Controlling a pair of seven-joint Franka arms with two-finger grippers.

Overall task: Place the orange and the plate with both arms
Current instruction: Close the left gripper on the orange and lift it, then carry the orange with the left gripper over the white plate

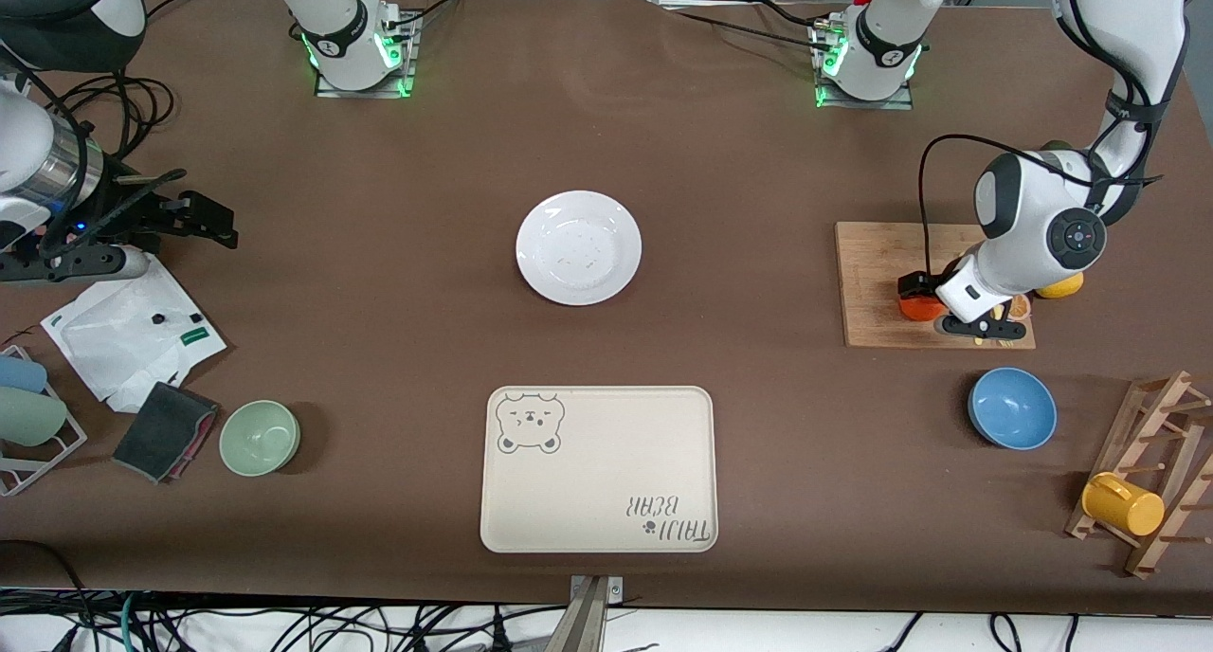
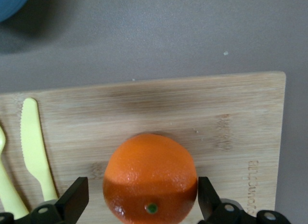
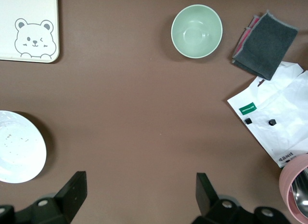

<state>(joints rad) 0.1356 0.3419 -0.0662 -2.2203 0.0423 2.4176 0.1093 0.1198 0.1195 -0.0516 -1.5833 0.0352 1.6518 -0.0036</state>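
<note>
We see our left gripper (image 2: 139, 204) spread wide around the small round orange (image 2: 150, 178) on the bamboo board (image 2: 231, 118), our waiting right gripper (image 3: 139, 197) unclenched above bare tabletop near the glossy white plate (image 3: 19, 147).

- In the front view, the left arm covers most of the orange (image 1: 917, 307), so only a small bit shows on the wooden board (image 1: 877, 282).
- The same arm hides part of a yellow fruit (image 1: 1061, 287) and a small orange slice (image 1: 1019, 305).
- In the left wrist view, the blue bowl (image 2: 10, 3) is cut off at the corner.
- In the right wrist view, the plate (image 3: 19, 147) and the bear tray (image 3: 29, 26) run off the edge.
</note>
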